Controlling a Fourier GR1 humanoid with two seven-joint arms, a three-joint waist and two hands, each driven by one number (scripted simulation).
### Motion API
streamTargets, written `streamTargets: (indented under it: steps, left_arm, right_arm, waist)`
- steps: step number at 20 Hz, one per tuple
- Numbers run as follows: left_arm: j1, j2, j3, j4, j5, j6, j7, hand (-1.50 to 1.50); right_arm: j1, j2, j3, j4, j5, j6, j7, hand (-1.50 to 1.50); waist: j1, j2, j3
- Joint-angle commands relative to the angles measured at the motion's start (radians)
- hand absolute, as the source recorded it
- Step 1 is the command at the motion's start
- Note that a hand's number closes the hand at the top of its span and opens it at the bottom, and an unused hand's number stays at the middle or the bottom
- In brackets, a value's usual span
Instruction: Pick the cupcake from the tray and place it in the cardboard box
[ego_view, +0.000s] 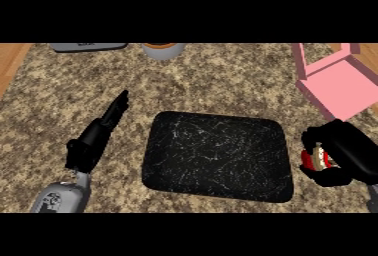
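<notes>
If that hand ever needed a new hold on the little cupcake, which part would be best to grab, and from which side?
The cupcake sits in the right hand, mostly hidden. Its red lower part is probably the best place to grip, with thumb and fingers on opposite sides. Coming from the right, as the hand does now, looks sensible; the tray lies to the left.

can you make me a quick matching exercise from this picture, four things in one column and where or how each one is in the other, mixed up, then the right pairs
Things:
1. tray
2. cupcake
3. box
4. left hand

Place or state:
A. pink, open, at the counter's right edge
B. black, bare, in the middle of the counter
C. open, fingers straight, left of the tray
D. held in the right hand, just off the tray's right side

Right pairs: 1-B, 2-D, 3-A, 4-C
</notes>
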Motion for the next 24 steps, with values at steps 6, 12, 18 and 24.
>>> streamTargets:
  steps: [6, 12, 18, 24]
  left_arm:
    - [0.029, 0.014, 0.029, -0.016, 0.006, 0.01, -0.005, 0.0]
    - [0.029, 0.021, 0.005, -0.034, 0.014, -0.032, -0.005, 0.0]
    - [-0.063, -0.019, -0.01, 0.025, -0.012, -0.02, 0.015, 0.0]
    - [0.005, -0.031, -0.039, -0.029, -0.007, -0.058, -0.004, 0.0]
  right_arm:
    - [0.17, -0.285, -0.347, 0.007, -0.462, 0.036, -0.605, 1.5]
    - [0.229, -0.395, -0.648, 0.263, -0.762, 0.256, -0.85, 1.5]
    - [0.267, -0.529, -0.81, 0.521, -0.842, 0.447, -0.952, 1.5]
    - [0.066, -0.537, -0.703, 0.662, -0.789, 0.411, -0.849, 1.5]
  waist:
    - [-0.034, -0.005, -0.002]
    - [0.015, 0.007, -0.004]
    - [0.057, 0.017, -0.006]
    - [0.109, 0.021, -0.006]
